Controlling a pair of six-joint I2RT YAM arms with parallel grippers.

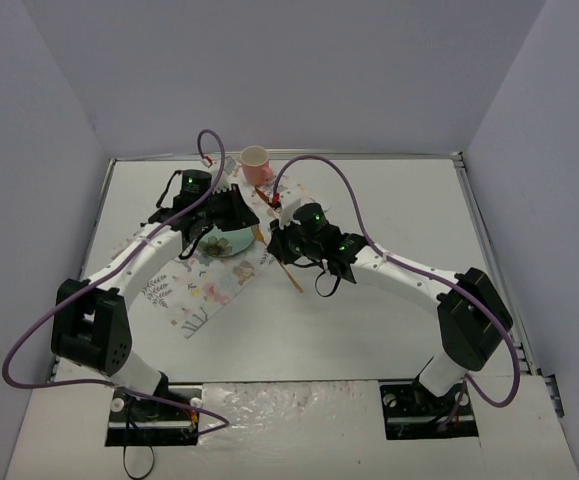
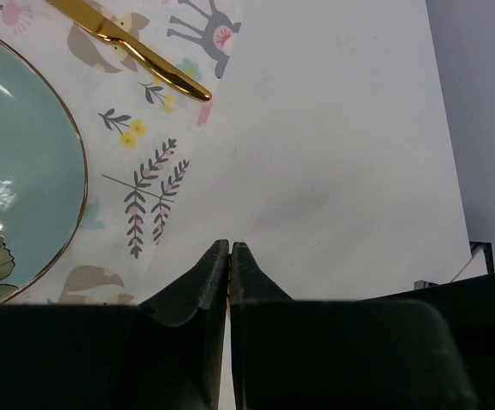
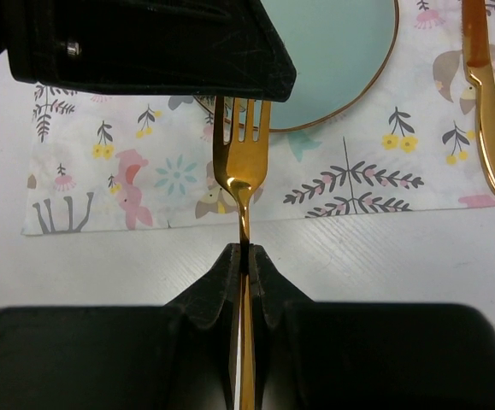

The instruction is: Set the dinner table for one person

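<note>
Closest to my right wrist lens, the right gripper [image 3: 245, 256] has its two black fingers nipped tight on the slim neck of a gold fork [image 3: 241, 162]. The handle runs back between them toward the camera. The fork's tines point away over the animal-and-leaf placemat [image 3: 350, 179], just short of the gold rim of the teal plate [image 3: 332, 51]. A black housing [image 3: 144, 51] crosses above the tines and hides their tips. The fork is held up off the cloth.

On my left wrist feed, the left gripper [image 2: 230, 256] has its fingertips pressed together on the tines end of the gold fork. They sit above bare white surface just off the placemat's edge. The plate curves in at the left of that view.

A gold knife [image 3: 485, 111] lies flat on the placemat beside the plate, apart from the rim, its tip near the cloth's border.

The dinner table [image 1: 369, 320] is the big white matte top that fills the floor of the white-walled enclosure, under both arms. The placemat lies on it askew, left of centre. A pink cup [image 1: 256, 162] stands upright at the placemat's far end, toward the back of the table. From above, both grippers meet over the plate end of the placemat.
</note>
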